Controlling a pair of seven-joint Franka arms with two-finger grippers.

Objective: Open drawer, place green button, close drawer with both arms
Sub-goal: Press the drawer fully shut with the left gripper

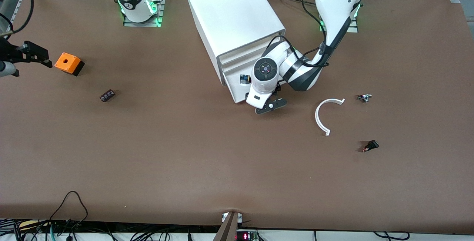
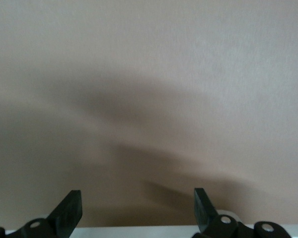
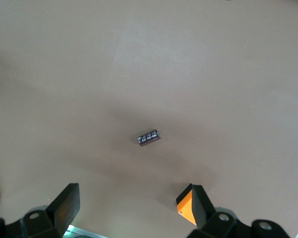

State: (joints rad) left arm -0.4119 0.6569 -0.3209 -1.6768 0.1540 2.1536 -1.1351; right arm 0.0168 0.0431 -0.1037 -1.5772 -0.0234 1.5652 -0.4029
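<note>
The white cabinet (image 1: 237, 15) stands at the robots' side of the table. Its upper two drawers look shut; the lowest drawer (image 1: 234, 85) is pulled partly out and is partly hidden by the left arm. My left gripper (image 1: 269, 105) is low at the cabinet's front bottom corner. In the left wrist view it (image 2: 137, 208) is open and empty, with a white edge (image 2: 139, 232) between its fingers. A small metal fitting lies on the table toward the left arm's end. My right gripper (image 1: 39, 55) is open and empty beside the orange cube (image 1: 68, 63); it also shows in the right wrist view (image 3: 134, 206).
A white C-shaped strip (image 1: 326, 117) lies between the cabinet and the metal fitting. A small black switch (image 1: 370, 146) lies nearer the front camera than the metal fitting. A small dark block (image 1: 107, 95) lies near the orange cube and shows in the right wrist view (image 3: 149, 137).
</note>
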